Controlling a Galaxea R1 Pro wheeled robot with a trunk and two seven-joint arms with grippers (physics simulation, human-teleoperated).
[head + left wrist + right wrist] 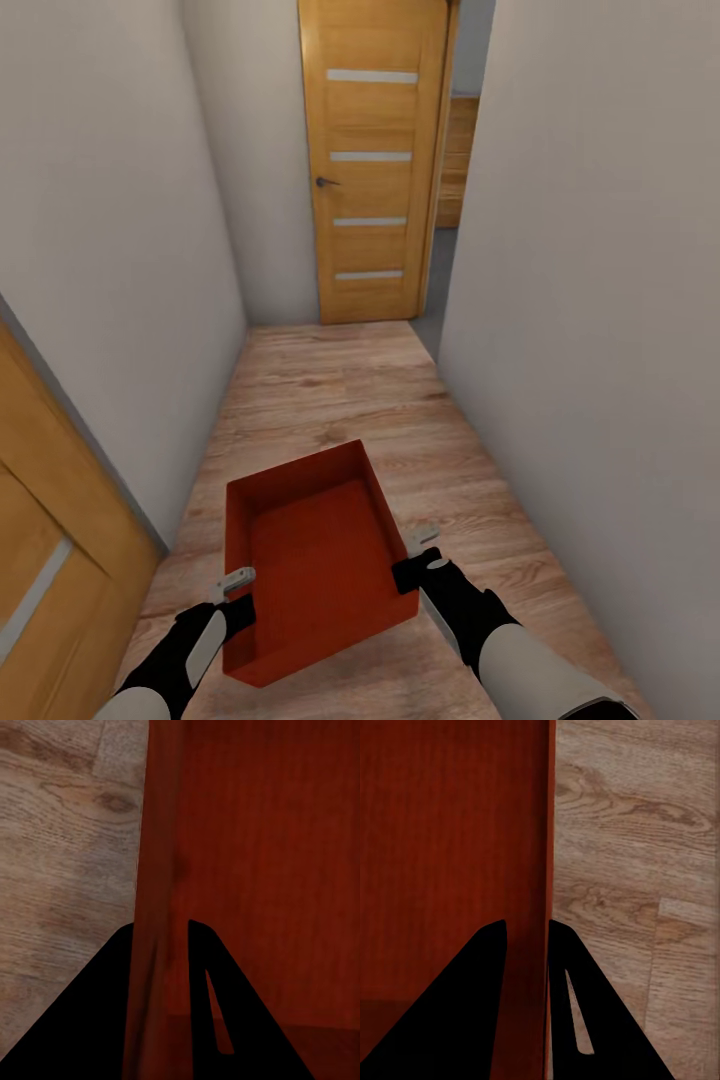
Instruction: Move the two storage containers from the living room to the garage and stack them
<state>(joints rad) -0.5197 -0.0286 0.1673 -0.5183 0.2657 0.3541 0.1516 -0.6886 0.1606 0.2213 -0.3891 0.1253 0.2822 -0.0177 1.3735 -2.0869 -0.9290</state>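
Left pincer and right pincer each clamped on opposite walls of red bin, held above hallway wood floor.

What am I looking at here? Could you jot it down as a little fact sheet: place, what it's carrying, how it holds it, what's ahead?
place: narrow hallway, white walls, wood-plank floor
carried item: one orange-red bin, open top, nothing visible inside
left tool: clamped on the bin's left wall
right tool: clamped on the bin's right wall
ahead: wooden door with glass slats, shut
ahead right: opening beside the door
near left: another wooden door
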